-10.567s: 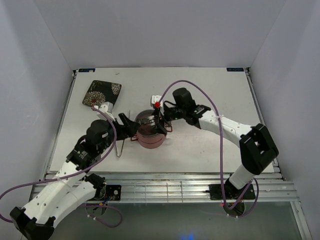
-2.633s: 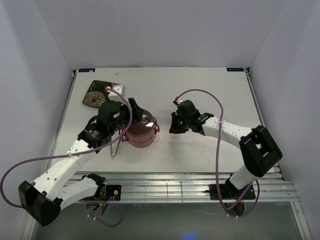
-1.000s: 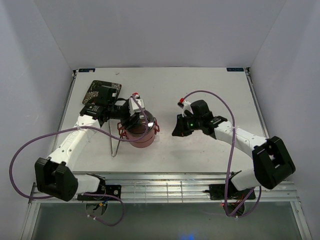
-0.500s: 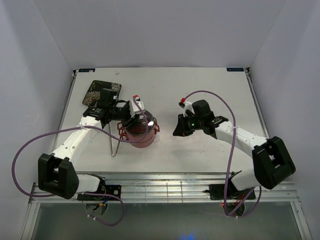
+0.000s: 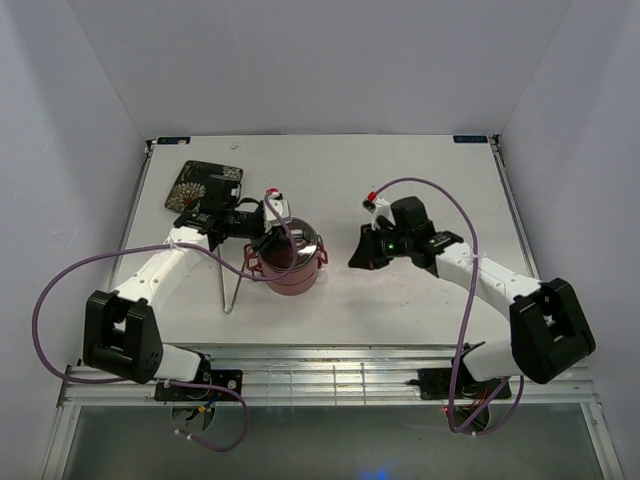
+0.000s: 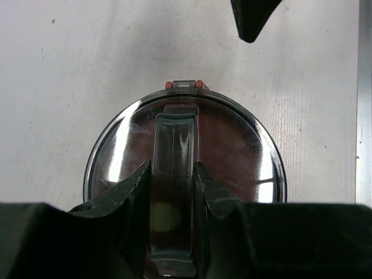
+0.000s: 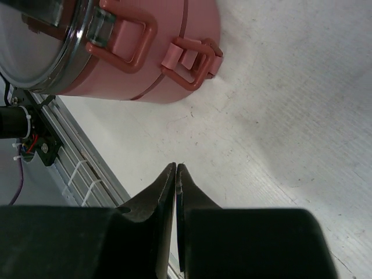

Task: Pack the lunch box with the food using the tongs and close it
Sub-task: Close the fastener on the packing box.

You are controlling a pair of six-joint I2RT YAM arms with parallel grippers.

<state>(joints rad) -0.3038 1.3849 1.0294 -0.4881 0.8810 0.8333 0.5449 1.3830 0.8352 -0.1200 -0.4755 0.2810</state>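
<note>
Tongs [image 5: 231,292] just left of lunch box [image 5: 296,272]; patterned plate [image 5: 193,180] behind, apart.

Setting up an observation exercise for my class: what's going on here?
The left claw sits over the lidded lunch box, fingers either side of the lid handle; a firm grip isn't clear. The right claw is shut and empty, beside the box. The tongs lie on the table.

Dark floral square plate [image 5: 197,181], far left on white counter [image 5: 400,170]. Metal rail [image 5: 350,372] along near edge.
</note>
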